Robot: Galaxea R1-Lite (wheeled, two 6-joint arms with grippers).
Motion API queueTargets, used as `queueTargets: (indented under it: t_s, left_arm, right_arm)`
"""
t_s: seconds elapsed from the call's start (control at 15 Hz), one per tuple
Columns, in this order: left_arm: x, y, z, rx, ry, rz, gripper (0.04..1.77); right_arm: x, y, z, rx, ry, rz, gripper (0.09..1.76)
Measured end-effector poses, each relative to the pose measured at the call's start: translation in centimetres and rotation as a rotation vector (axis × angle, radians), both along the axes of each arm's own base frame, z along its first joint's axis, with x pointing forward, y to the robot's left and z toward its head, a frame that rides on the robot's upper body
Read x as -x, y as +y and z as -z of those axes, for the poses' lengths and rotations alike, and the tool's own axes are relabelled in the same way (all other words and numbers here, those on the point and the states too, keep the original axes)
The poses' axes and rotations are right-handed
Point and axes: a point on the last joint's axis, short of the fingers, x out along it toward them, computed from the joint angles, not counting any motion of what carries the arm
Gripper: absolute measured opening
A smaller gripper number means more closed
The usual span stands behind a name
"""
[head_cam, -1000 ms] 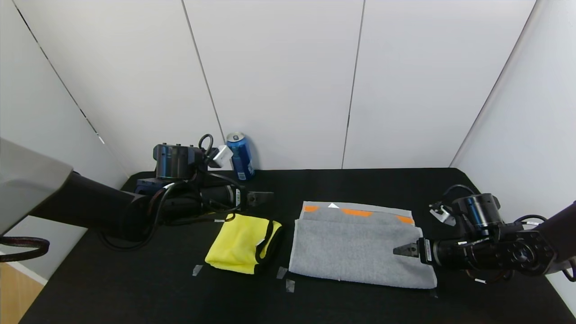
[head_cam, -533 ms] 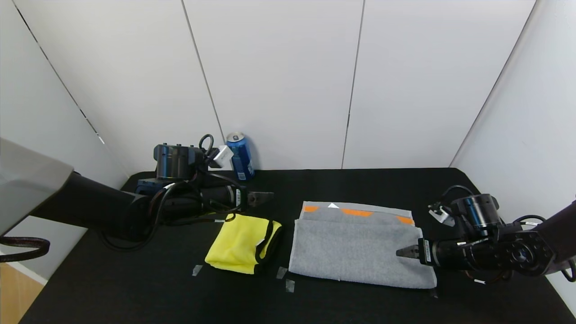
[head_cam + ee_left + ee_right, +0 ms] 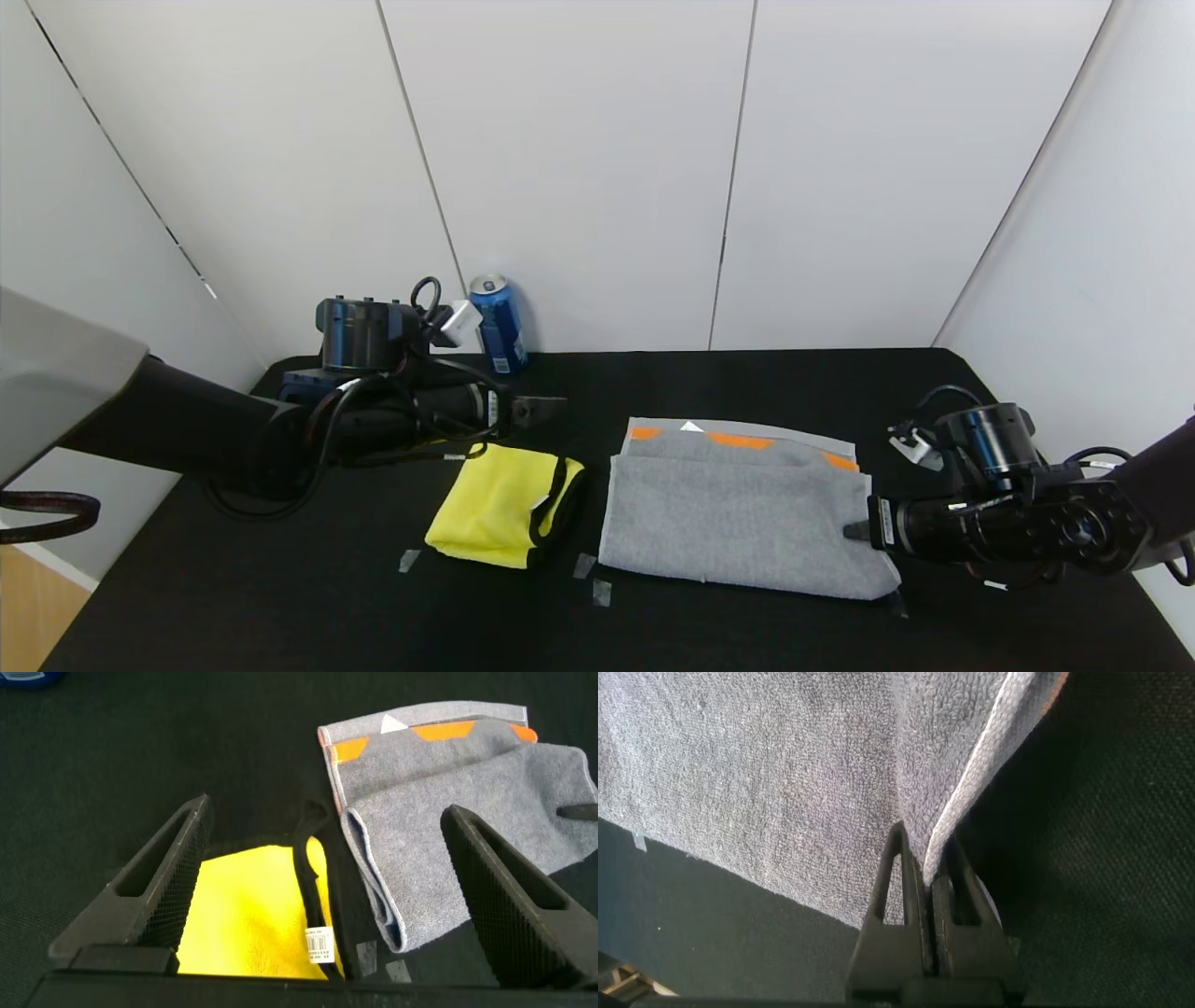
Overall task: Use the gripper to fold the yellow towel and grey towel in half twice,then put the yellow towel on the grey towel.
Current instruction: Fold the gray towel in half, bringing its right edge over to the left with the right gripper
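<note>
The grey towel (image 3: 738,509) lies folded on the black table, orange-and-white band along its far edge. My right gripper (image 3: 854,530) is shut on the towel's right edge, pinching the pale hem (image 3: 971,793) between its fingers (image 3: 901,882). The towel's near right corner is drawn in. The yellow towel (image 3: 490,504) lies folded to the left of the grey one, dark trim on its right side. My left gripper (image 3: 551,406) is open and empty, held just behind the yellow towel (image 3: 252,910); the grey towel (image 3: 448,812) also shows in the left wrist view.
A blue can (image 3: 497,323) stands at the back by the wall. Small tape marks (image 3: 585,566) lie on the black table (image 3: 280,597) near the towels' front edges. White walls close in the back and right side.
My right gripper has closed in place and now grips the grey towel's right edge; the towel's near right corner has pulled in. The left arm has not moved.
</note>
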Motion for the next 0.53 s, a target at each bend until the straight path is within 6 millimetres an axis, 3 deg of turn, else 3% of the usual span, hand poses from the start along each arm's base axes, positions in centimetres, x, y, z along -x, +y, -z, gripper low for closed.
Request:
queueTargets:
  t_s: [0.27,0.53]
  left_arm:
    - [0.0,0.0,0.0,0.000,-0.001,-0.001,1.72]
    - [-0.1,0.2,-0.1,0.002,-0.002,-0.005,1.72]
  right_arm:
    - [0.0,-0.1,0.0,0.000,0.001,0.004,0.14]
    - [-0.1,-1.6,-0.8,-0.005,-0.023,0.045,0.14]
